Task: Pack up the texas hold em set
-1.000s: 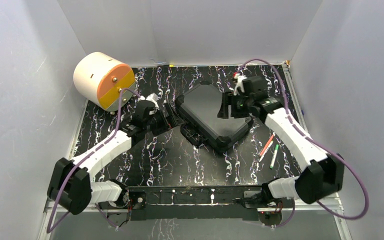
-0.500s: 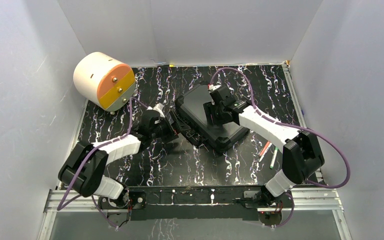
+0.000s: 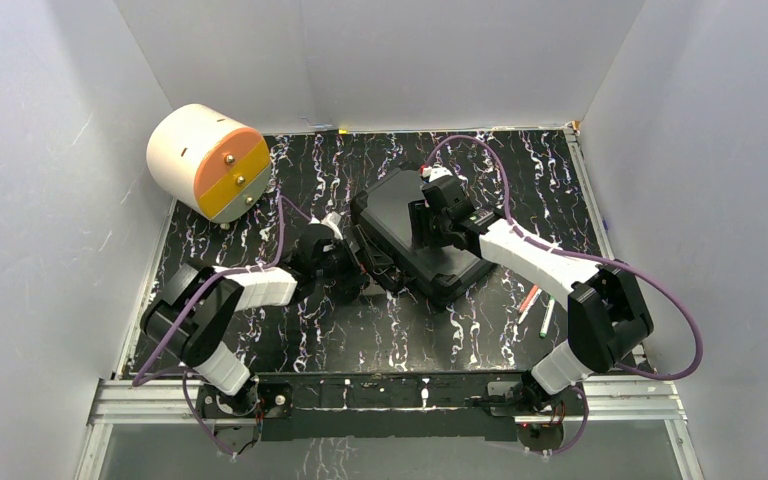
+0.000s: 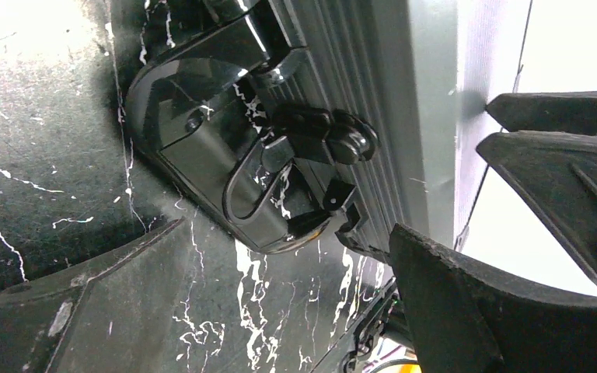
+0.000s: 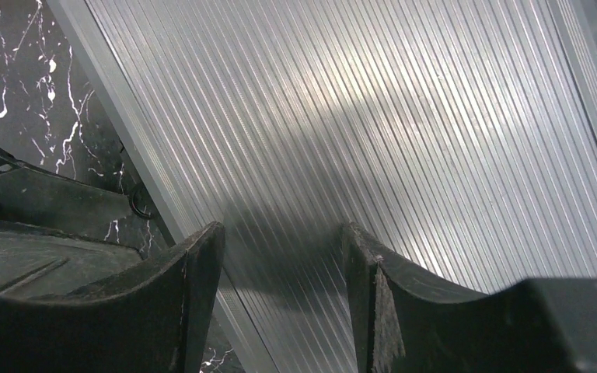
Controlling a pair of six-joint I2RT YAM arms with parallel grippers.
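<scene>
Since a second ago the right arm has swung inward, lowering its claw over the lid, and the left arm has folded its elbow back toward its base while its claw stays at the case's left edge. The case lies shut and skewed near the middle of the counter. The right claw hangs just over the ribbed lid, released, its fingers spread with nothing between them; whether they touch the lid I cannot tell. The left claw sits low beside the case, also released and holding nothing. In its wrist view the fingers frame the black handle of the case, and a latch with a wire loop shows on the side wall. A drawer unit stands at the far left, well apart from the case, and three pens lie right of it.
</scene>
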